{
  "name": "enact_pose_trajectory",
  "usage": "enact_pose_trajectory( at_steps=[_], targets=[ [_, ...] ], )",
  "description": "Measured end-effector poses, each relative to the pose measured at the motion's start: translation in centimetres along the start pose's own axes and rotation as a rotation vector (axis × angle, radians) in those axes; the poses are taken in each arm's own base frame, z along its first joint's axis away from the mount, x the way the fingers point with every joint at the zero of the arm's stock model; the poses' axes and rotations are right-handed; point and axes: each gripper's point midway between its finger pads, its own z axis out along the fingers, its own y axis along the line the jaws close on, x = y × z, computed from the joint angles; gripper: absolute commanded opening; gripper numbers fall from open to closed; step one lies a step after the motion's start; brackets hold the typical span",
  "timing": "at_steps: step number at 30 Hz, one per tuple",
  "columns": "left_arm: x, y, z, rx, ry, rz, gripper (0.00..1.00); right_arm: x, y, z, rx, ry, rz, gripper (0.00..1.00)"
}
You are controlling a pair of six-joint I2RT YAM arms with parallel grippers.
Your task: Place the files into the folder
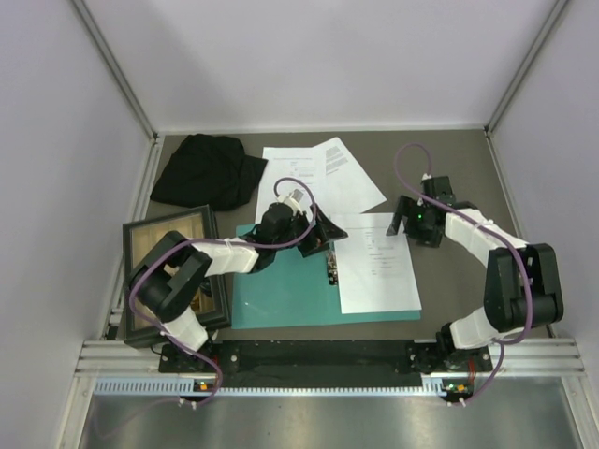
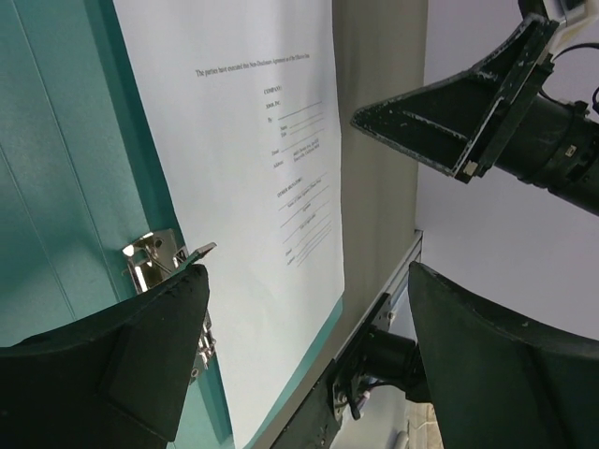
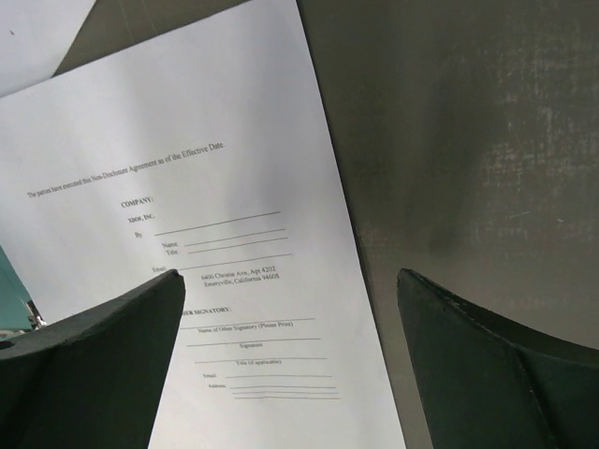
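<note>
The teal folder [image 1: 281, 292] lies open in front of the arms, with a metal clip [image 2: 154, 264] at its middle. One white file sheet [image 1: 376, 267] lies flat on its right half and also shows in the left wrist view [image 2: 243, 140] and the right wrist view [image 3: 234, 187]. Two more file sheets [image 1: 318, 176] lie overlapping on the table behind the folder. My left gripper [image 1: 314, 236] is open and empty above the folder's back edge, near the clip [image 2: 309, 276]. My right gripper [image 1: 416, 224] is open and empty over the sheet's far right corner [image 3: 290, 281].
A black cloth [image 1: 206, 170] lies at the back left. A dark-framed wooden tray [image 1: 150, 245] stands left of the folder, under the left arm. White walls close in the grey table [image 1: 449, 168] on three sides. My right gripper also shows in the left wrist view [image 2: 468, 112].
</note>
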Motion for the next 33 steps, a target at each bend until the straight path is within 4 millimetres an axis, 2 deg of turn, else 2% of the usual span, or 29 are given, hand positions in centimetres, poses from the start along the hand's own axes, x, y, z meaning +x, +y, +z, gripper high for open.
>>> enact_pose_trajectory(
  at_steps=[14, 20, 27, 31, 33],
  targets=[
    [-0.8, 2.4, 1.8, -0.037, 0.027, -0.004, 0.90, 0.7, -0.4, 0.5, 0.011, 0.025, -0.008, 0.95],
    [-1.4, 2.4, 2.5, -0.042, 0.026, 0.036, 0.91, 1.3, -0.6, 1.1, 0.010, 0.053, -0.018, 0.95],
    [-2.5, 1.2, 2.2, -0.072, 0.035, 0.164, 0.93, 1.4, -0.5, 1.7, 0.045, 0.047, -0.081, 0.95],
    [-4.0, -1.6, 0.7, -0.062, 0.009, 0.256, 0.94, 1.9, 0.2, 1.9, 0.063, 0.045, -0.121, 0.95],
    [-5.0, -3.4, -1.0, -0.055, -0.025, 0.310, 0.94, 2.2, 0.6, 1.9, 0.060, 0.049, -0.123, 0.95]
  ],
)
